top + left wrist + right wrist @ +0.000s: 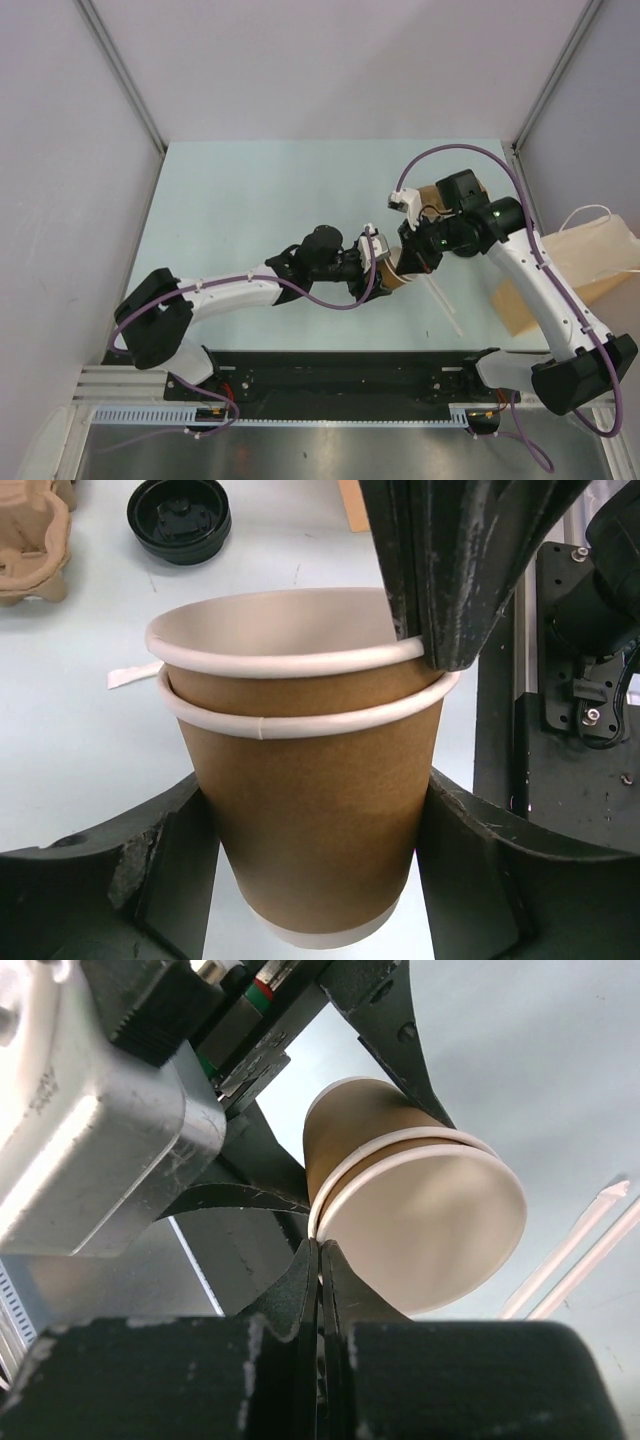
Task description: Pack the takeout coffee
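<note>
At table centre, left gripper [383, 270] is clamped on the sides of outer cup [310, 820]. Inner cup [290, 630] is nested inside it, rim slightly proud. Right gripper [320, 1260] is pinched tight on the inner cup's rim. Black lid [180, 518] lies apart, near cup carrier [30, 540]. Paper bag [585, 265] sits far right.

The paper bag [598, 258] is blocking 3 o'clock of the nested cups [398, 280]; room is lying open over the table [260, 200] toward 11 o'clock.
</note>
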